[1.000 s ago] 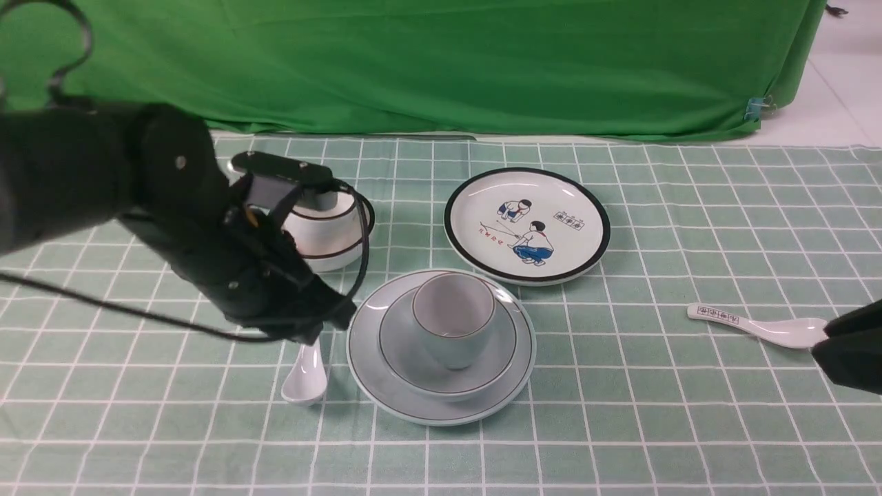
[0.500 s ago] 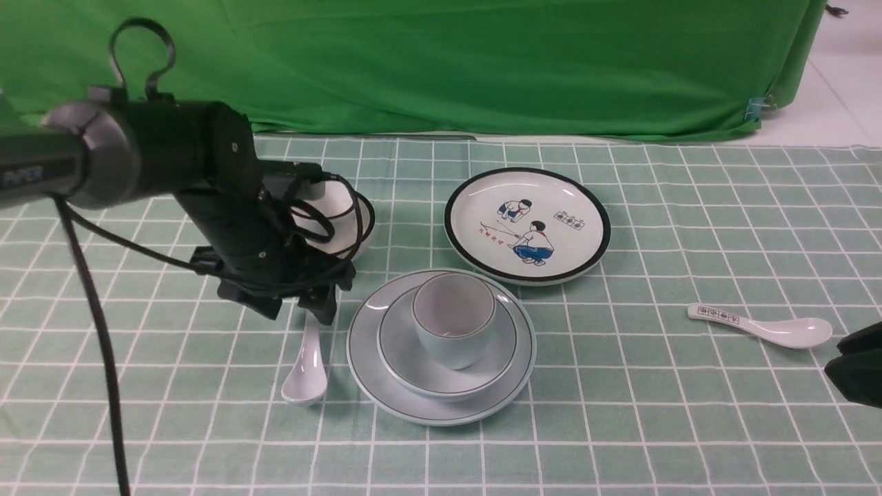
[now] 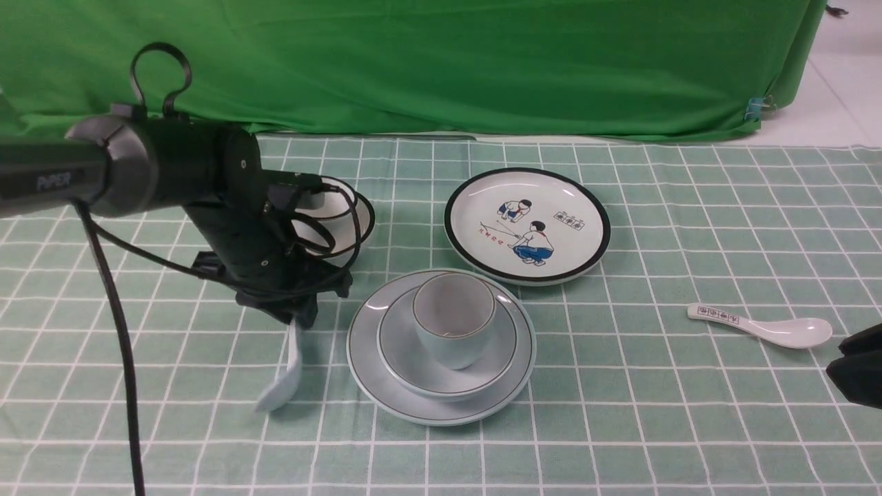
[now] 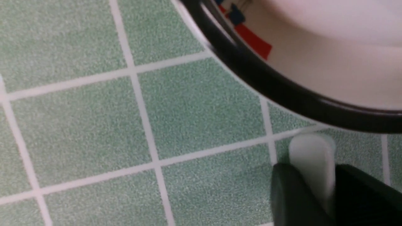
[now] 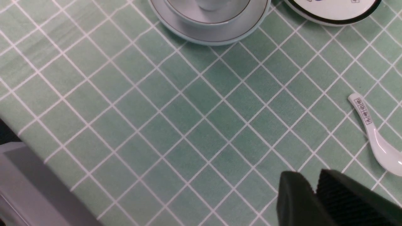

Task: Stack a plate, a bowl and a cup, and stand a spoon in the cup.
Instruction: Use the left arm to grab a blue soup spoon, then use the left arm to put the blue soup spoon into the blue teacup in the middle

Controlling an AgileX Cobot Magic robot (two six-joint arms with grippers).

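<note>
Front view: stack built, spoon [image 3: 281, 382] not yet in the cup [image 3: 453, 324].
Cup sat in bowl [image 3: 396, 348] on plate [image 3: 441, 412]; left pincer [image 3: 296, 315] clamped the spoon's handle beside them; right pincer [image 5: 314, 201] was together, empty.

light: falling bright and even from above | shadows: lying soft and short under the plate [image 3: 367, 375] | glare: glinting faintly on the cartoon plate [image 3: 527, 200] | blur: spoon [image 3: 282, 384] smearing in the front view; bowl rim [image 4: 282, 92] showing out of focus in the left wrist view | right wrist view: rendering sharp
</note>
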